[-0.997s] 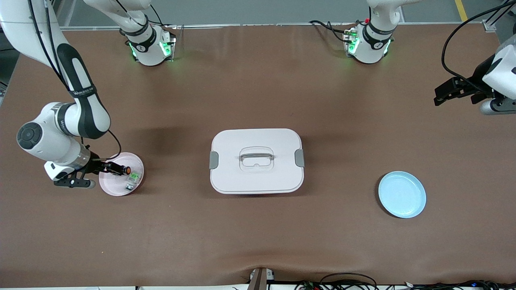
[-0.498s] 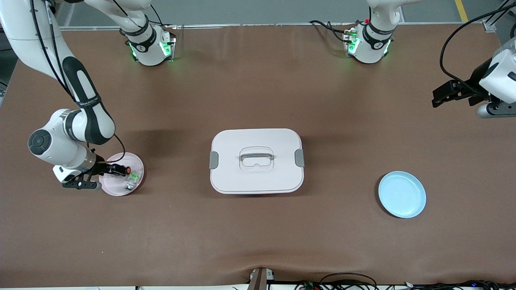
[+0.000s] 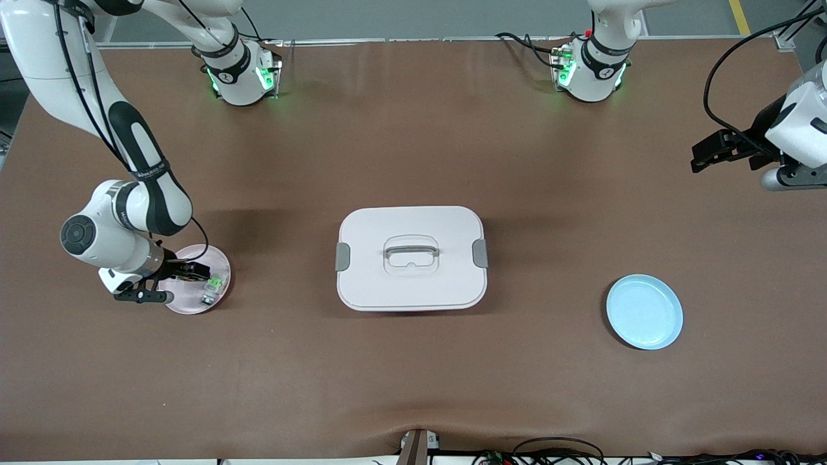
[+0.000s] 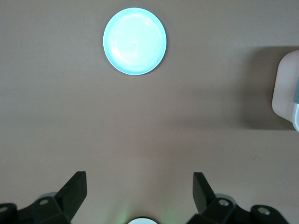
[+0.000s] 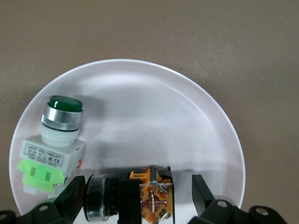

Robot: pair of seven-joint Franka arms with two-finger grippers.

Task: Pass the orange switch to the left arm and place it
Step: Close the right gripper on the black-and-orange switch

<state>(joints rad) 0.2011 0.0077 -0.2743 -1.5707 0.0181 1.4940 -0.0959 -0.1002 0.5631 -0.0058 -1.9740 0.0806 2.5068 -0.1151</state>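
Note:
The orange switch [image 5: 150,197] lies on its side on the pink plate [image 5: 140,116], next to a green-and-clear component [image 5: 51,144]. My right gripper [image 5: 138,191] is low over the plate, open, with its fingers either side of the switch and a gap at the orange-brown rear. In the front view the right gripper [image 3: 192,271] covers the switch on the pink plate [image 3: 219,259]. My left gripper [image 3: 709,152] is open and empty, up in the air at the left arm's end of the table. The white box [image 3: 411,257] stands mid-table.
A light blue plate [image 3: 644,312] lies between the box and the left arm's end, nearer the front camera; it also shows in the left wrist view [image 4: 134,41], with a corner of the box [image 4: 286,91].
My right gripper has moved in over the pink plate and now straddles the switch, hiding its orange cap in the front view. The left gripper has drifted slightly.

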